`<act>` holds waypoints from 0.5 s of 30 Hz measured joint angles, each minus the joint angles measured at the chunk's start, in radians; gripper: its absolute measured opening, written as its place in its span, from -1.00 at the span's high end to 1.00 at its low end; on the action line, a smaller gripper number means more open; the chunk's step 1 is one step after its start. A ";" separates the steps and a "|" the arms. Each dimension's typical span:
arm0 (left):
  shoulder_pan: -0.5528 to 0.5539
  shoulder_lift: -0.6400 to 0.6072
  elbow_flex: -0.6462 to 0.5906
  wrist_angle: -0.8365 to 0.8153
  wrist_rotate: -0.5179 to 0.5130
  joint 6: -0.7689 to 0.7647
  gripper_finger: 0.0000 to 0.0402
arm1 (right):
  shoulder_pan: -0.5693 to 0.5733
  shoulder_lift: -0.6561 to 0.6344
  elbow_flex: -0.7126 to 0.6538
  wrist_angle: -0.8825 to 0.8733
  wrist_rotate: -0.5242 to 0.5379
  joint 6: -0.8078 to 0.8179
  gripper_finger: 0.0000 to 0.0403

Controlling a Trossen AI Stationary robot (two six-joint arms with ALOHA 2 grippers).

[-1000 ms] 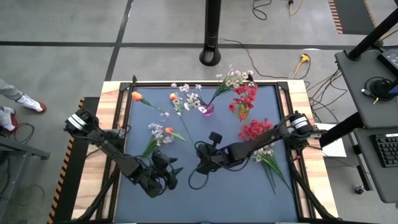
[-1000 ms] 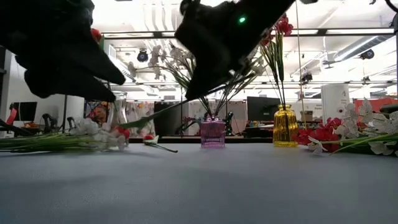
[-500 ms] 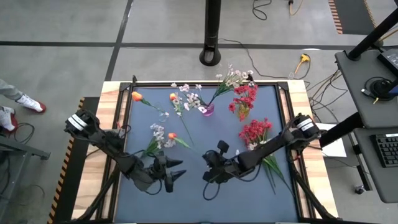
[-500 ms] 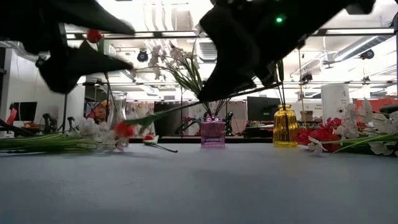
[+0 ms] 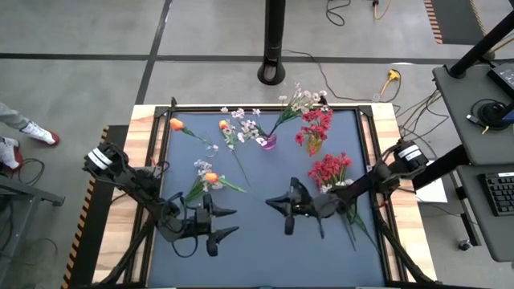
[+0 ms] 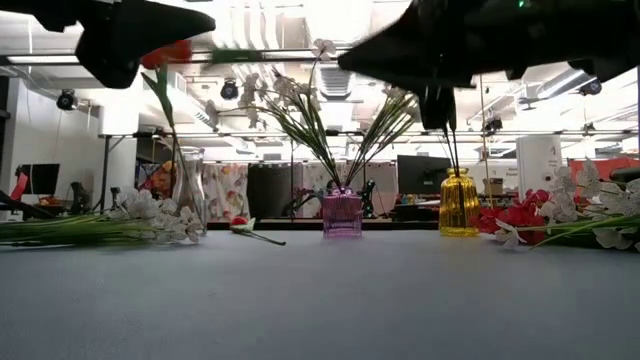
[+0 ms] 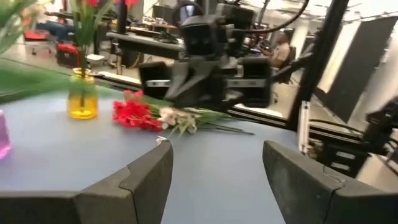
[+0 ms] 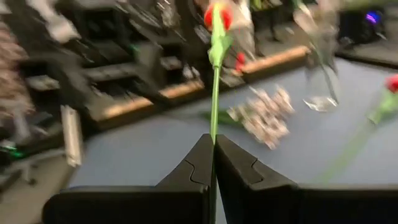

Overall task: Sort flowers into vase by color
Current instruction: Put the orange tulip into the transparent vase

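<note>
My right gripper (image 5: 271, 201) is over the table's middle, shut on an orange tulip-like flower whose bud (image 5: 210, 177) points toward the table's left. In the low view the bud (image 6: 170, 52) is high above the table. My left gripper (image 5: 234, 221) is open near the table's near edge, just on the near side of that flower, and touches nothing. A pink vase (image 5: 267, 142) holds white sprays, a yellow vase (image 5: 313, 146) holds red blossoms, and a clear vase (image 6: 190, 190) holds an orange flower. Other sprays lie flat on the table. My right gripper pinches the orange flower's green stem (image 8: 214, 127) between its two fingers, far from the bud (image 8: 216, 15). The fingers come level from the table's right and lie along the stem. The flower is lifted clear and juts out roughly level toward the left.
White sprays (image 5: 201, 168) lie left of centre. Red blossoms (image 5: 329, 168) and pale sprays (image 5: 344, 197) lie beside the right arm. An orange bud (image 5: 223, 125) and white blossoms (image 5: 245, 128) lie near the pink vase. The near middle of the blue mat (image 5: 265, 257) is bare.
My right gripper has moved toward the table's right and up, carrying the orange flower. The flower, whose bud lay low by the white sprays, now hangs clear, high above the table. My left gripper has risen too.
</note>
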 joint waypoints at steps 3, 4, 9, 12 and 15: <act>0.031 0.011 0.005 0.002 -0.003 0.000 -0.15 | 0.000 0.009 -0.004 0.065 -0.006 -0.035 0.96; 0.041 0.016 0.009 0.002 -0.003 0.000 -0.15 | 0.000 0.011 0.000 0.066 -0.007 -0.048 0.96; 0.093 0.040 0.027 0.042 -0.003 0.050 -0.15 | 0.001 0.012 0.029 0.069 -0.032 -0.101 0.96; 0.118 0.054 0.026 0.152 -0.005 0.112 -0.15 | 0.003 0.013 0.034 0.068 -0.035 -0.126 0.96; 0.142 0.070 0.021 0.274 -0.003 0.185 -0.15 | 0.003 0.013 0.034 0.069 -0.034 -0.130 0.96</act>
